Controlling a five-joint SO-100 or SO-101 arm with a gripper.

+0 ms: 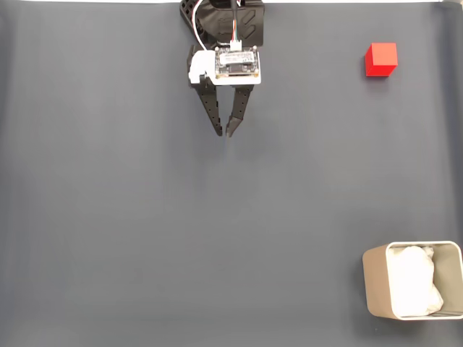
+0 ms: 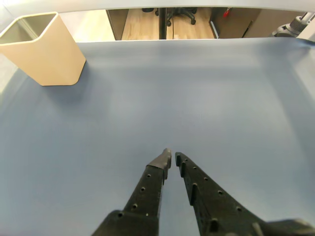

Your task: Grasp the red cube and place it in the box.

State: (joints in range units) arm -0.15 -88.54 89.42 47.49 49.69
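Gripper (image 1: 223, 134) hanging near mat's top centre in fixed view, fingers nearly pressed together, holding nothing. Red cube (image 1: 380, 59) sitting well apart at upper right; box (image 1: 412, 280) lower right. Risk: approaching without spreading jaws, fingertips knocking cube away.

Matte dark grey cloth-like table cover (image 1: 145, 238). Smooth matte red cube (image 1: 380, 58), upper right. Smooth beige plastic-looking box (image 1: 376, 285), lower right, holding wrinkled white paper (image 1: 414, 282). Matte black plastic-looking gripper (image 1: 223, 134) fingers.

The gripper (image 1: 223, 134) has 2 black tapered fingers (image 2: 147, 189) dotted with small holes, under a white camera board (image 1: 236, 63) with coloured wires.
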